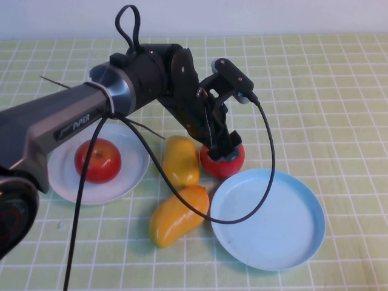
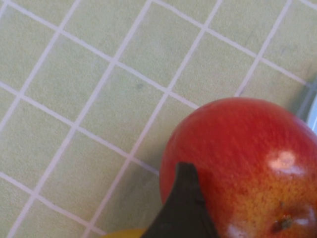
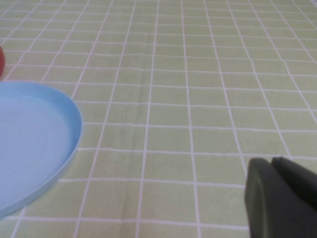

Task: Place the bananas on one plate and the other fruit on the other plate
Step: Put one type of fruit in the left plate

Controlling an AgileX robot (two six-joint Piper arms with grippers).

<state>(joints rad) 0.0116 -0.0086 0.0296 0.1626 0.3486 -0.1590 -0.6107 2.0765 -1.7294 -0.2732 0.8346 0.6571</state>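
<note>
A red apple rests on the cloth just behind the blue plate. My left gripper reaches down over it, fingers shut on its sides. In the left wrist view one dark finger presses against the apple. Another red apple lies on the white plate at the left. Two yellow-orange bananas lie on the cloth between the plates, one beside the gripped apple and one nearer the front. The blue plate holds nothing. My right gripper is shut over bare cloth, out of the high view.
A green checked cloth covers the table. The left arm's black cable loops over the blue plate's rim. The arm's body crosses above the white plate's back edge.
</note>
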